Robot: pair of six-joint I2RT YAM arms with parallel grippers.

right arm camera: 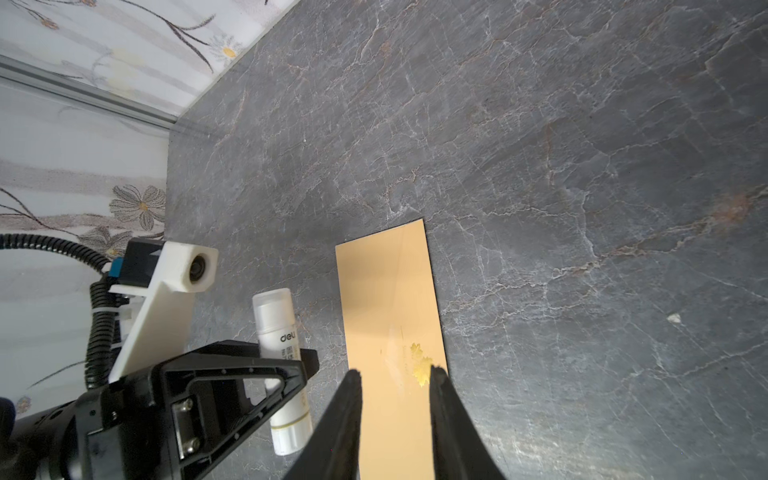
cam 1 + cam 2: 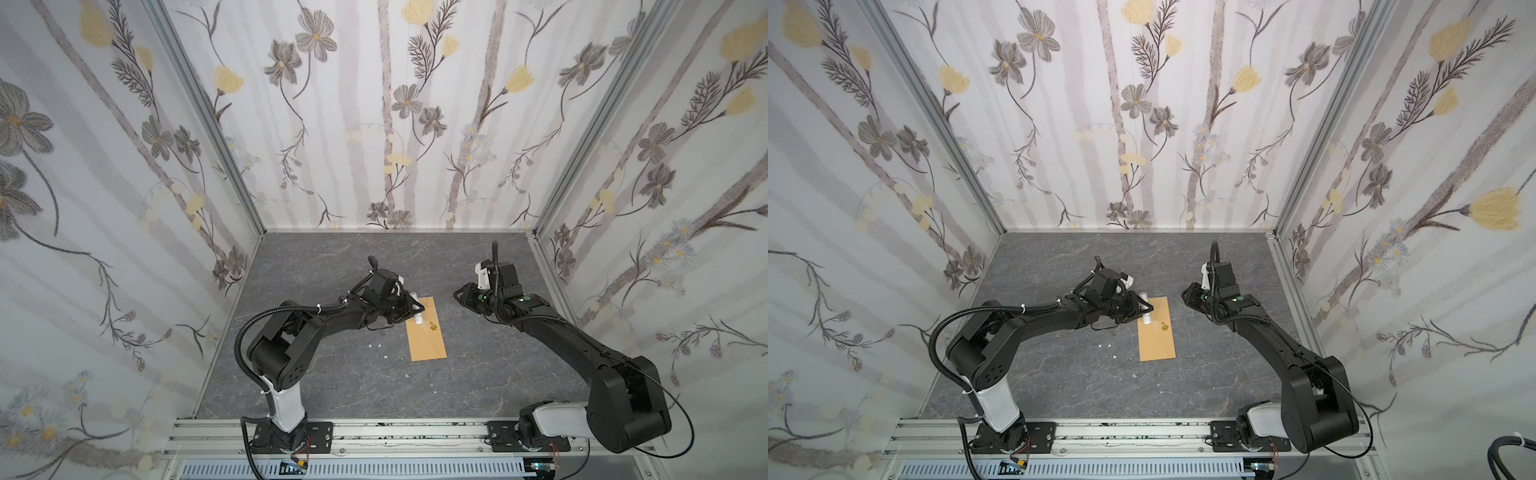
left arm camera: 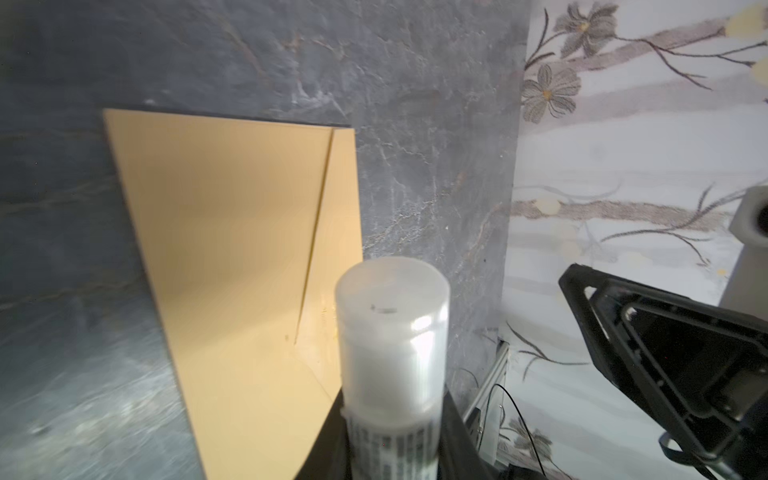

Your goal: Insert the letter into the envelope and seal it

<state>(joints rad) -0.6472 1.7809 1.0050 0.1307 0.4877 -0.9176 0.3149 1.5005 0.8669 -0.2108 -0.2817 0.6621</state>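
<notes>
Bearing the envelope (image 2: 428, 345), grey marbled tabletop (image 2: 332, 270); floral walls (image 2: 374, 124)

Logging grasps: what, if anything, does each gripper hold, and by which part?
The left gripper holds the glue stick by its labelled middle, cap end sticking out. The right gripper holds nothing; its fingers stand apart.

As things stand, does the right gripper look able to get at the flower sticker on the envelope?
Probably yes. The right gripper hangs open and empty near the envelope, and the flower sticker lies uncovered towards that edge. The left gripper, shut on the glue stick, is at the opposite edge.
</notes>
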